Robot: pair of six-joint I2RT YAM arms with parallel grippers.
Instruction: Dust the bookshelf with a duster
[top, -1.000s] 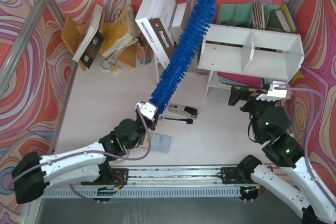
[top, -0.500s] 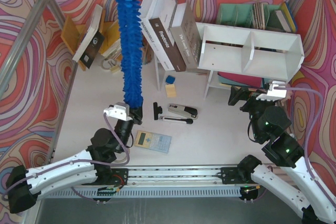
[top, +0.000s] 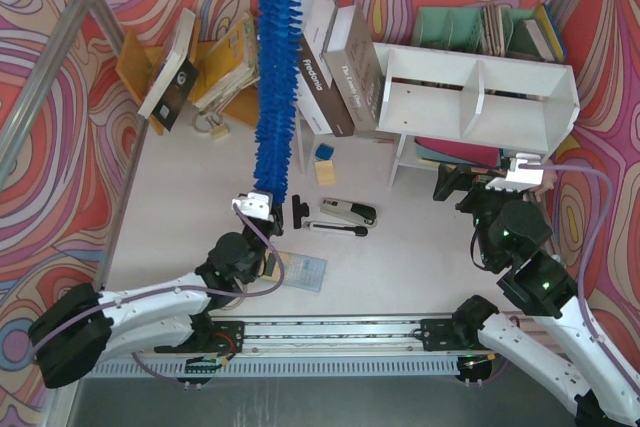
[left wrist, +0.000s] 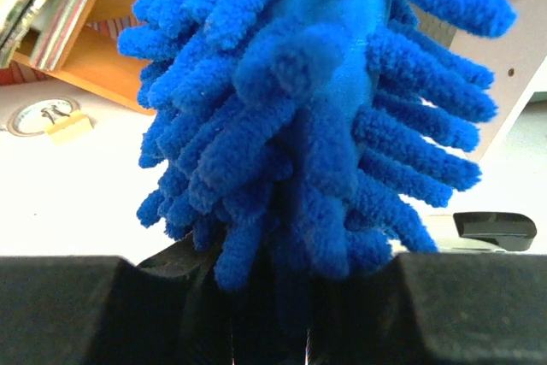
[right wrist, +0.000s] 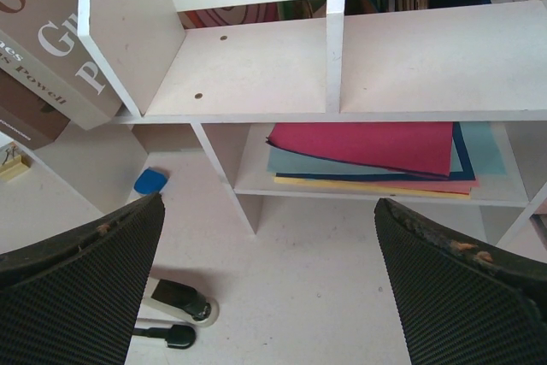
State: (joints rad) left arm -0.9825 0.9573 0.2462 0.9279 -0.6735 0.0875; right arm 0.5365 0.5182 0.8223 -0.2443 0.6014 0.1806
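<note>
Left of the wide white board bookshelf (top: 478, 87), well apart from it, the long fluffy royal-blue microfibre duster (top: 272, 77) rises from the left gripper (top: 262, 212), long axis pointing at the far wall. The jaws look clamped on its handle, though fluff hides the contact. Likely light, soft fibres over a stiff core: best held by that handle. On the right gripper (right wrist: 267, 211) the jaws gape wide, empty.

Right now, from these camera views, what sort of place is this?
Probably a robot test cell dressed as a study corner: swirl-printed backdrop walls on a metal frame, and a white bookshelf, leaning books and a stapler on the table. The left gripper holds the duster.
</note>
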